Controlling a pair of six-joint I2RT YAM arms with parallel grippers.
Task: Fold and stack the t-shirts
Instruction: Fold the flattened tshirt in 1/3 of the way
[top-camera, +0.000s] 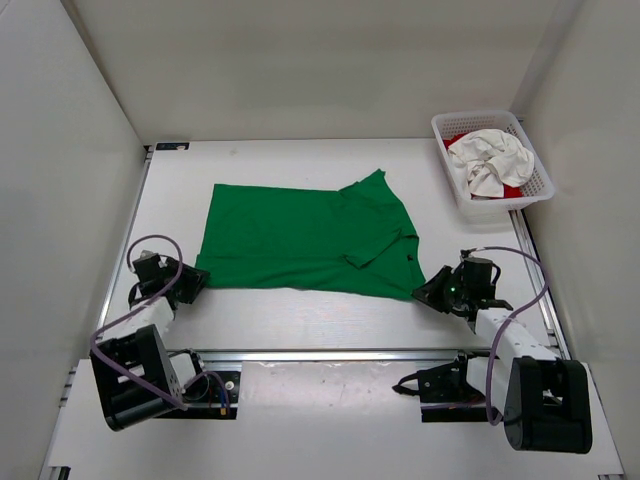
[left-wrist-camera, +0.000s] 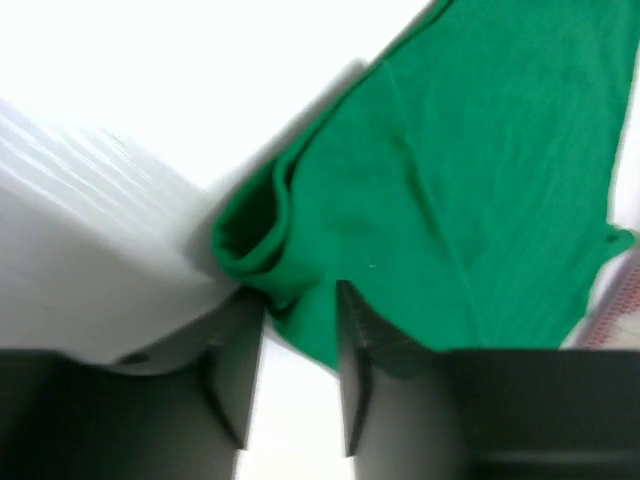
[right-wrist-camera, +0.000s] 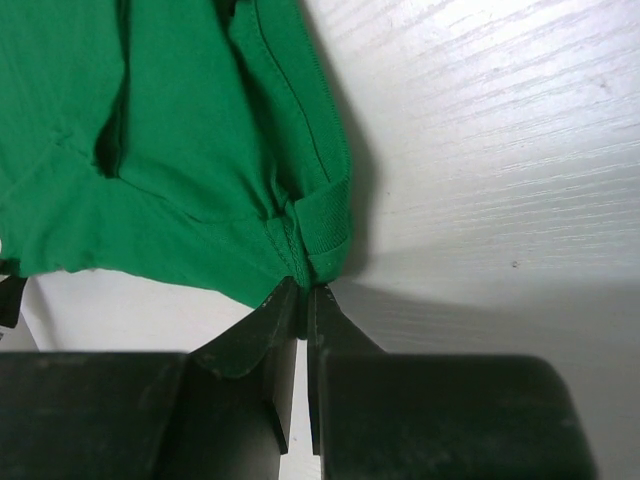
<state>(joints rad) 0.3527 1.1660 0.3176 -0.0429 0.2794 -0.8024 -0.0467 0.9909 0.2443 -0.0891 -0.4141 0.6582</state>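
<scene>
Your R claw pinches green t-shirt near-right corner, prob. for folding; L claw spread at near-left hem.

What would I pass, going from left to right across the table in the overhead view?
left gripper → green t-shirt → right gripper → white basket, with the off-white t-shirt bundled over the red t-shirt inside it.

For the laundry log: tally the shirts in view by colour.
Green t-shirt: 1, spread on the table.
Off-white t-shirt: 1, in the basket.
Red t-shirt: 1, under it in the basket.
Total: 3.
</scene>
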